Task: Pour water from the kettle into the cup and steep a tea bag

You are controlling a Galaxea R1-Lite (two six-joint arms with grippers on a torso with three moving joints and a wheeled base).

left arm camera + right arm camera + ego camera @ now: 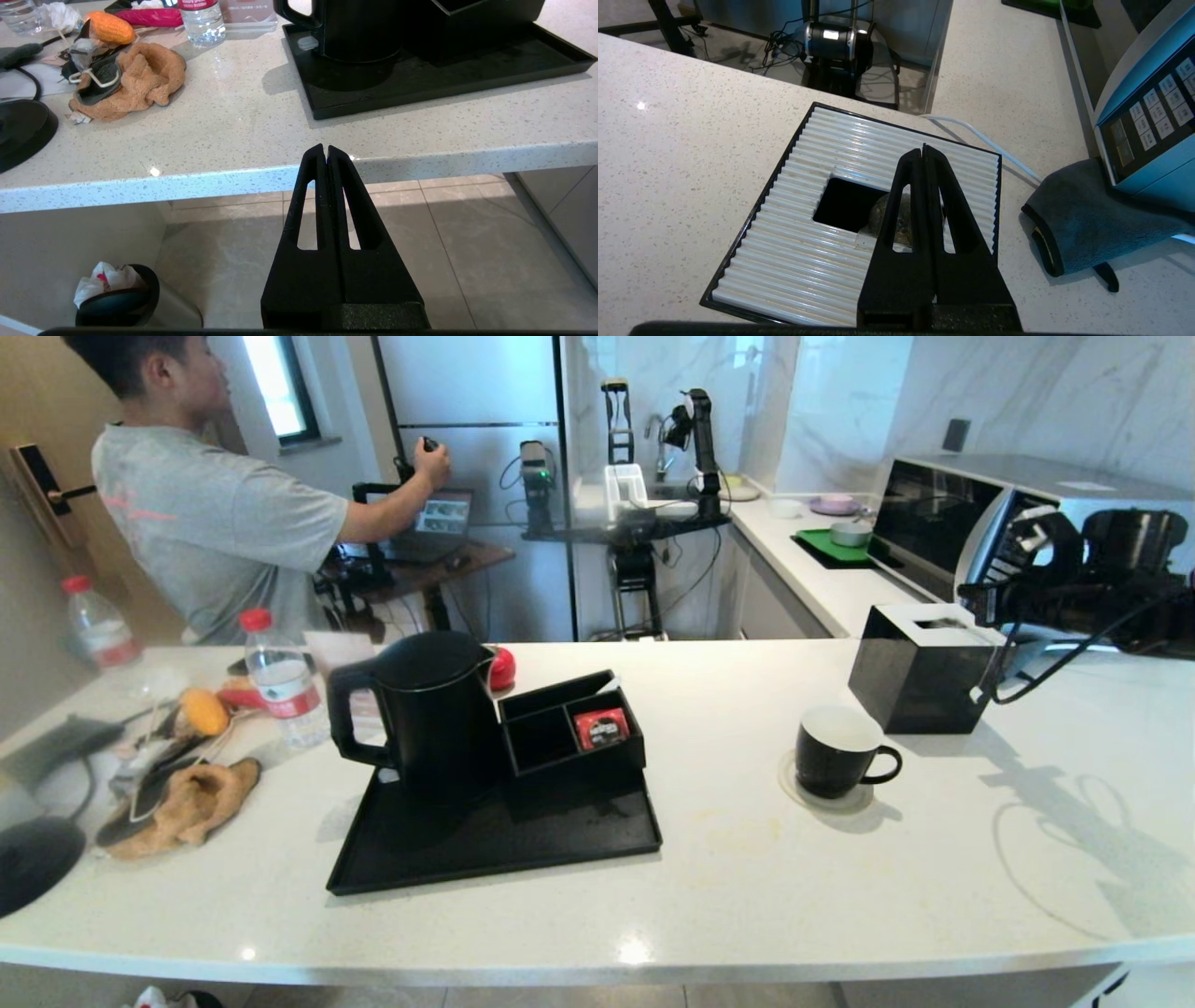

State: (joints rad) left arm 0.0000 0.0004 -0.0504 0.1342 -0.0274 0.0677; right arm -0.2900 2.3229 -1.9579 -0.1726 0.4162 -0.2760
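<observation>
The kettle (434, 709) is standing on the tray (523, 845), well left of the cup (837, 751). The right end effector (923, 150), clenched, is hovering over the tissue box (803, 242); the left end effector (325, 150), clenched, is hanging before the counter (233, 135) edge.

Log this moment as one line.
left gripper: shut, below counter edge | right gripper: shut, over black ribbed-top tissue box | tall matte black kettle: on black tray | black mug: untouched

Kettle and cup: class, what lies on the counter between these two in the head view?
In the head view, between the kettle and the cup stands a black divided box holding a red sachet, on the black tray; then bare white counter.
</observation>
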